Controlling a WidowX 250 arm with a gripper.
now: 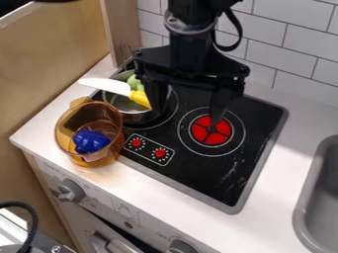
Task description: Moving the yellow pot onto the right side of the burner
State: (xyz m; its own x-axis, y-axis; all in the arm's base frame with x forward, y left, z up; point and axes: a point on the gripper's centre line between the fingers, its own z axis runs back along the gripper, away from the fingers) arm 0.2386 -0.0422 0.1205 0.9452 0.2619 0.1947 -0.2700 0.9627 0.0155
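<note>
So, transparent amber pot to the near left of the gripper, well apart, fingers spread over the cooktop.

The left pot is amber, its toy blue, the knife white and yellow, the stove black with white rings, the right burner red, crossed black.

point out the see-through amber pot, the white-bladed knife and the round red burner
See-through amber pot (67, 131): camera view, on its left wall.
White-bladed knife with yellow handle (105, 86): camera view, on the blade.
Round red burner (212, 140): camera view, on its lower red part.
</note>
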